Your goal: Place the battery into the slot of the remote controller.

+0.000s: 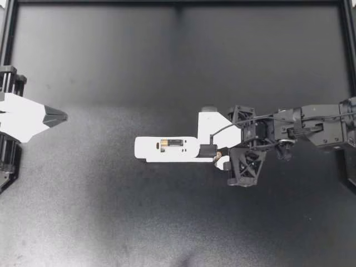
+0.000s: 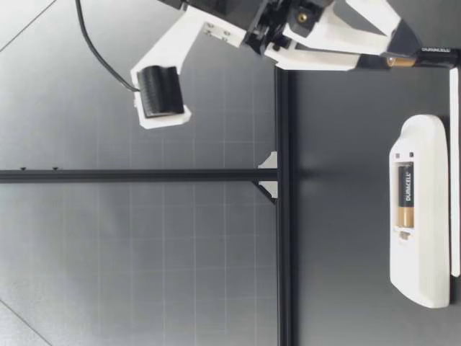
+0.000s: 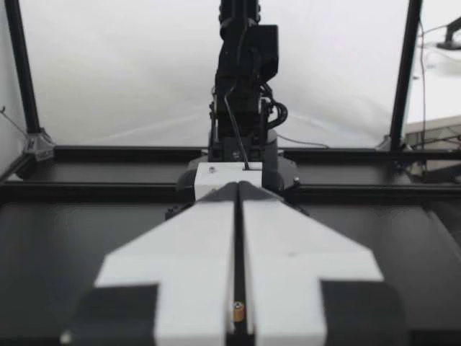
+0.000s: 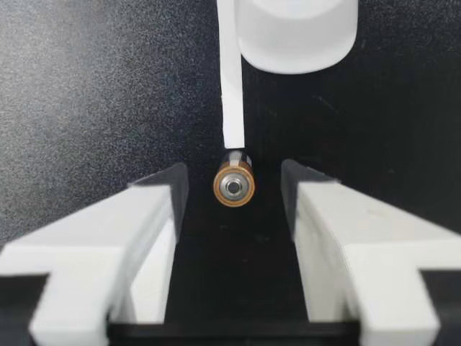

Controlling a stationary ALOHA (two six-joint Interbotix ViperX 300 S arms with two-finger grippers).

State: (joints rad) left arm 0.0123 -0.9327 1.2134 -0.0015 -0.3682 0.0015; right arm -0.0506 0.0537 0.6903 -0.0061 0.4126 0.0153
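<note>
Noting one black-and-copper cylindrical battery [image 1: 173, 143] lying lengthwise in the open slot of the white plastic remote controller [image 1: 147, 149], copper end pointing toward the left arm's side. Logging the remote resting near the middle of the dark matte surface [image 1: 167, 222], slot facing up.

Seeing a second battery [image 4: 234, 185] of the same kind standing upright on the surface just off the remote's end on the right arm's side. Viewing it end-on from the right wrist, sitting between the white fingers [image 4: 144, 223] of the right end effector [image 1: 214, 154], with a clear gap on each side and touching neither. Recording that end effector as spread wide and gripping nothing; in the low view, seeing both fingers down at the loose battery's upper end.

Noting a thin white strip [image 4: 230, 94] running ahead from the loose battery's far end, alongside the remote's rounded end.

Logging the left end effector [image 1: 62, 116] hovering at the surface's left edge, well apart from the remote, fingers pressed together with nothing between them.

Noting black frame rails [image 1: 178, 3] bordering the surface.
</note>
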